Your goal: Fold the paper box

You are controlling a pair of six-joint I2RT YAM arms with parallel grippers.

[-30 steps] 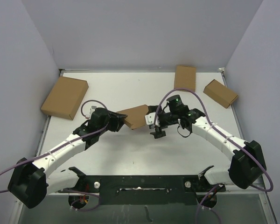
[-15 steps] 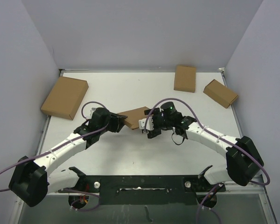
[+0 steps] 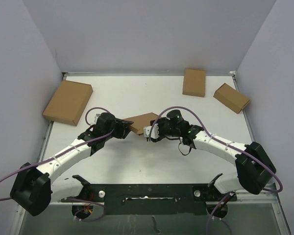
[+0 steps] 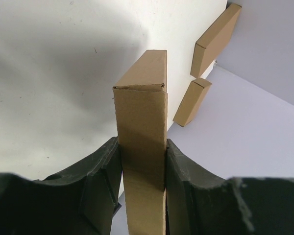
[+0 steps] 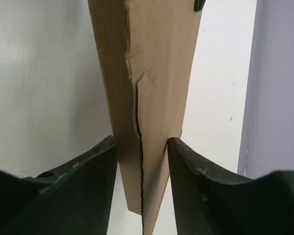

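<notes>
We see a flat white surface (image 3: 117, 93). A big brown cardboard box (image 3: 67, 102) lies far left. The paper box (image 3: 143, 121), thin brown cardboard, is in the middle. The left pincer (image 4: 141, 147) squeezes it and the right pincer (image 5: 141, 142) is closing on it. Only the right wrist view shows its rough split seam.

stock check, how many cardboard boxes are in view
4: large brown cardboard box back left; small brown cardboard box back centre-right; second small box far right; mid-sized brown cardboard mailer box at centre, between left gripper and right gripper. None seems hidden.

Pale lavender walls (image 3: 147, 34) enclose a white table (image 3: 137, 93).
</notes>
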